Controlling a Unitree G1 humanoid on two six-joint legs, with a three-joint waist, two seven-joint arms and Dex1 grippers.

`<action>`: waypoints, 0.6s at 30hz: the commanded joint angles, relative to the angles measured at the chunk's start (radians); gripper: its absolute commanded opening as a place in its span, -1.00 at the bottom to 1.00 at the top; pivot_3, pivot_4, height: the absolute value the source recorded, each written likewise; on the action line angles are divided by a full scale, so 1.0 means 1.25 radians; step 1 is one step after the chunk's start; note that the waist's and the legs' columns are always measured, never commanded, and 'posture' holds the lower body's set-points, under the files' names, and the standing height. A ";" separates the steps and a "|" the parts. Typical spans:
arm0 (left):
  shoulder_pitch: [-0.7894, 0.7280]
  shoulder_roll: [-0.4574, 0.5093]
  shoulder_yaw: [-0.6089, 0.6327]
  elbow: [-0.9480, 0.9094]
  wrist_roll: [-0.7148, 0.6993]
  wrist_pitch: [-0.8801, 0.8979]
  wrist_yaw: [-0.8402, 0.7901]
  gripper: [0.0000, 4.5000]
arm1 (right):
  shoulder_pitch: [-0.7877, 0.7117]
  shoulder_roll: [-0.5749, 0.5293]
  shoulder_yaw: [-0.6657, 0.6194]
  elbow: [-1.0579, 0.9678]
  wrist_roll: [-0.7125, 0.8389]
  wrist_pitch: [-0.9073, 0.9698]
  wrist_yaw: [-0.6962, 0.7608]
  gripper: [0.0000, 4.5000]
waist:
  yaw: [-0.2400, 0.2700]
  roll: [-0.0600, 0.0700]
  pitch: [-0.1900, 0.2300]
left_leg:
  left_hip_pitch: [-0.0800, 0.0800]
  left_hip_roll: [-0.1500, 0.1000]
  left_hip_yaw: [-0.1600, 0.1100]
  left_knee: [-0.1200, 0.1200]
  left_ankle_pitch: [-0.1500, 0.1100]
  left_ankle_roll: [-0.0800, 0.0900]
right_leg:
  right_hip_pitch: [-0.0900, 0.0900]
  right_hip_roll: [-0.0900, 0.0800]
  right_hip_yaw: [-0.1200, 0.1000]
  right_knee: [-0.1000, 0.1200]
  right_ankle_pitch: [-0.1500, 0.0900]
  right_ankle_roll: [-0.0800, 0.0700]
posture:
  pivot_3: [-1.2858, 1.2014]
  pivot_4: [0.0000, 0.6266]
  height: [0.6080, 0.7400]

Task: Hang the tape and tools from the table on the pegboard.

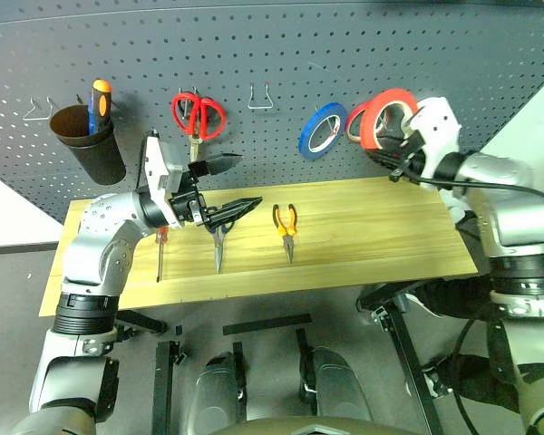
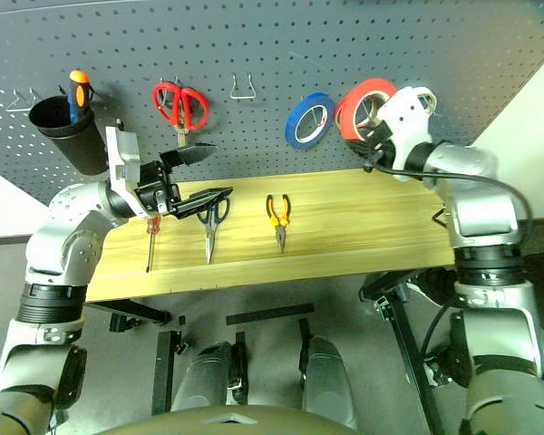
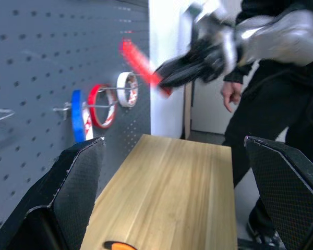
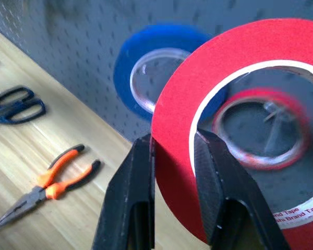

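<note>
Tape (image 4: pixel 261 67), one red roll, three tools on table (image 1: pixel 381 236)

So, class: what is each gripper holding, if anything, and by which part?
The right gripper pinches the red tape across its band, one finger outside the ring, one inside. The left gripper is open, holding nothing.

We are looking at a long worktop (image 1: pixel 381 227) of light yellowish wood planks on a black frame, its far edge lying against the pegboard (image 1: pixel 344 54). Three tools are lying on it, two of them in its left half. A slim red-handled screwdriver (image 1: pixel 160 252) is lying nearest the left edge. Dark-handled scissors (image 1: pixel 219 243) are resting just to its right, blades pointing toward the near edge. Orange-and-black pliers (image 1: pixel 286 228) are sitting near the middle, nose toward the near edge too.
</note>
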 commanded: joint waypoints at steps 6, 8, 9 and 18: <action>0.001 -0.008 0.002 -0.013 0.028 -0.018 0.024 1.00 | -0.127 0.057 0.024 0.254 -0.072 -0.179 -0.040 -0.69 | 0.001 0.000 0.000 | 0.000 0.000 0.000 0.000 0.000 0.000 | 0.000 0.000 0.000 0.000 0.000 0.000 | 0.00 -0.59 1.00; 0.005 -0.008 0.004 -0.013 0.035 -0.022 0.030 1.00 | -0.167 0.076 0.029 0.337 -0.087 -0.219 -0.052 -0.69 | 0.001 0.000 0.000 | 0.000 0.000 0.000 0.000 0.000 0.000 | 0.000 0.000 0.000 0.000 0.000 0.000 | 0.00 -0.59 1.00; 0.006 -0.008 0.005 -0.011 0.038 -0.026 0.033 1.00 | -0.184 0.083 0.031 0.370 -0.093 -0.236 -0.056 -0.69 | 0.001 0.000 0.000 | 0.000 0.000 0.000 0.000 0.000 0.000 | 0.000 0.000 0.000 0.000 0.000 0.000 | 0.00 -0.59 1.00; 0.026 -0.007 0.013 -0.017 0.054 -0.032 0.061 1.00 | -0.282 0.125 0.045 0.577 -0.149 -0.331 -0.074 -0.10 | 0.002 0.000 0.000 | 0.000 0.000 0.000 0.000 0.000 0.000 | 0.000 0.000 0.000 0.002 0.000 0.000 | 0.03 -0.58 1.00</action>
